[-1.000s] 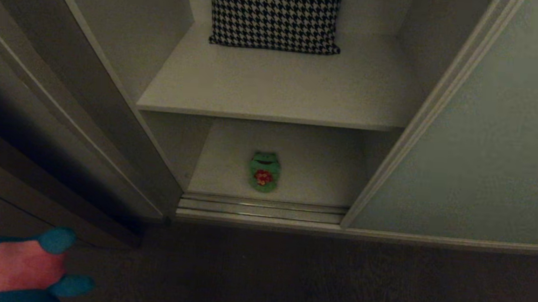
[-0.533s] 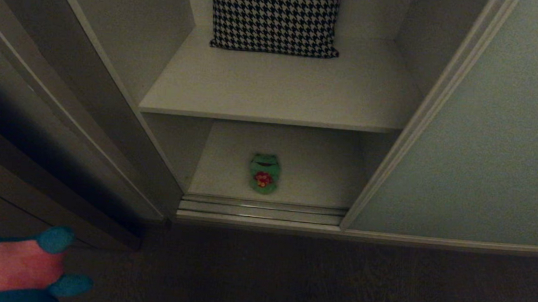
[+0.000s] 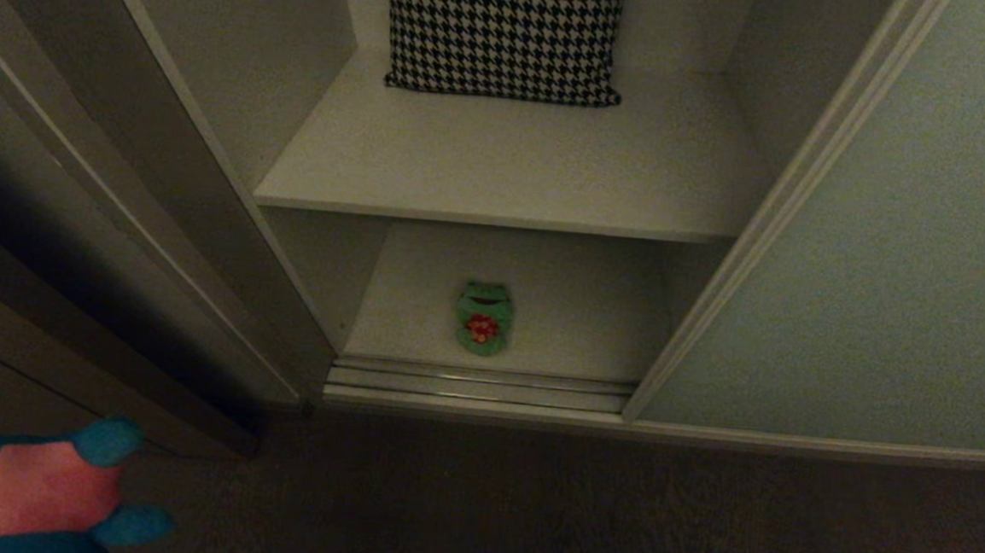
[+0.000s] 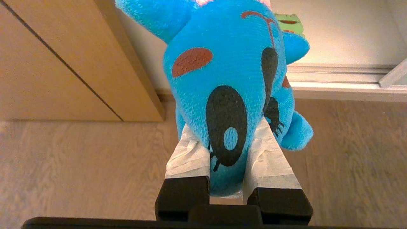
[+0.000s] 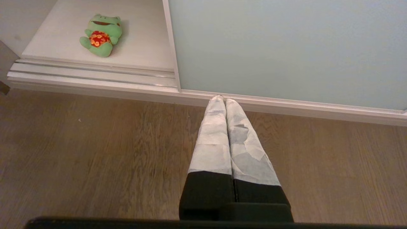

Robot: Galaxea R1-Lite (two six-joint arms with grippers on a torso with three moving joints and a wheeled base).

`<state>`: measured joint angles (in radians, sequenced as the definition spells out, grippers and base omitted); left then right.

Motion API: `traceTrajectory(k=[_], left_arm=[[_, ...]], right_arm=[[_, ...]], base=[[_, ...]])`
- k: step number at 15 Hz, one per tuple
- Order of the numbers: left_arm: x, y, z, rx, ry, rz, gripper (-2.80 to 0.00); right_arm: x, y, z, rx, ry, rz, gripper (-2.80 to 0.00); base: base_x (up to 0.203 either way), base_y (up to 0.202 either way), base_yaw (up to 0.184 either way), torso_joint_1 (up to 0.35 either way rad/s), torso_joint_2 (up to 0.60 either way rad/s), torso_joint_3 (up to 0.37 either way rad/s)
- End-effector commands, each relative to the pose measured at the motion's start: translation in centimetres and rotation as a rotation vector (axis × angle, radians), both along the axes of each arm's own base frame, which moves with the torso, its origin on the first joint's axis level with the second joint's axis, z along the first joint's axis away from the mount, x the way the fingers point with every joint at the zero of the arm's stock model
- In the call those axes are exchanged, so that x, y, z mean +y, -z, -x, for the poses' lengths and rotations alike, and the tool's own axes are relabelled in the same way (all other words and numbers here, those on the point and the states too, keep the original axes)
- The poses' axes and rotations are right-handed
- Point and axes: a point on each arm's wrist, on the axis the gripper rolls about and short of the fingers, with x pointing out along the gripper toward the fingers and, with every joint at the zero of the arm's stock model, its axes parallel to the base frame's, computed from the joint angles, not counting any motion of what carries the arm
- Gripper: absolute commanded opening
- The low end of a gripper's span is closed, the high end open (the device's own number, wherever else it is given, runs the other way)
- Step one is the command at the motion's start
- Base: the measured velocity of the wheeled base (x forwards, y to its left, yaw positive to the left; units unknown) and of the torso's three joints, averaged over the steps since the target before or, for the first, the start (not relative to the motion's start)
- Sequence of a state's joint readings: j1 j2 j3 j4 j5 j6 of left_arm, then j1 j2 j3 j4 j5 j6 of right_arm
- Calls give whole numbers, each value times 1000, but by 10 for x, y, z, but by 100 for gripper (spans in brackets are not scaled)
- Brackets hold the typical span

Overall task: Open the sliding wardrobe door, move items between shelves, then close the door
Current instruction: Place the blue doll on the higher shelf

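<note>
- The blue toy with a pink back is pinched between the left gripper's taped fingers, above the floor outside the wardrobe.
- The green frog lies on the bottom shelf; the upper shelf holds only a checked cushion.
- The sliding door stands open on the right.
- The right gripper, fingers pressed together and empty, points at the door's bottom rail.
- Judged progress: door opened; shelving the toys and closing remain.
- No writing is readable.
</note>
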<state>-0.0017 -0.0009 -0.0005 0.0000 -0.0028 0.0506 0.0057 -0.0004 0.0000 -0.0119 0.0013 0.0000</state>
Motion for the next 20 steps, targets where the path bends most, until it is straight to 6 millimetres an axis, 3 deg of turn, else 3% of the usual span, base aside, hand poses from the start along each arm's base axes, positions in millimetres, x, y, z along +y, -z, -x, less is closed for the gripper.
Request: traceTrajectory(k=[1, 3, 5, 8, 10, 13, 15, 17, 20], left_arm=[[0, -9, 2, -31, 0, -5, -280], [0, -43, 13, -133, 8, -8, -280], [-1, -77, 11, -136, 41, -11, -280], [-2, -138, -34, -27, 74, 1, -280], [-3, -177, -89, 11, 95, 15, -280], [-8, -232, -191, -39, 118, 30, -280], [-15, -258, -262, -99, 138, 40, -280], [-26, -261, -332, -119, 163, 54, -280], [-43, -232, -416, -115, 195, 85, -280]], right_arm=[[0, 0, 0, -3, -1, 0, -280], [0, 0, 0, -3, -1, 0, -280], [0, 0, 0, -3, -1, 0, -280], [0, 0, 0, -3, -1, 0, -280], [0, 0, 0, -3, -1, 0, -280], [0, 0, 0, -3, -1, 0, -280], [0, 0, 0, -3, -1, 0, -280], [0, 0, 0, -3, -1, 0, -280], [0, 0, 0, -3, -1, 0, -280]], base=[[0, 0, 0, 0, 0, 0], [0, 0, 0, 0, 0, 0], [0, 0, 0, 0, 0, 0], [0, 0, 0, 0, 0, 0], [0, 0, 0, 0, 0, 0], [0, 0, 0, 0, 0, 0], [0, 0, 0, 0, 0, 0], [0, 0, 0, 0, 0, 0], [0, 0, 0, 0, 0, 0]])
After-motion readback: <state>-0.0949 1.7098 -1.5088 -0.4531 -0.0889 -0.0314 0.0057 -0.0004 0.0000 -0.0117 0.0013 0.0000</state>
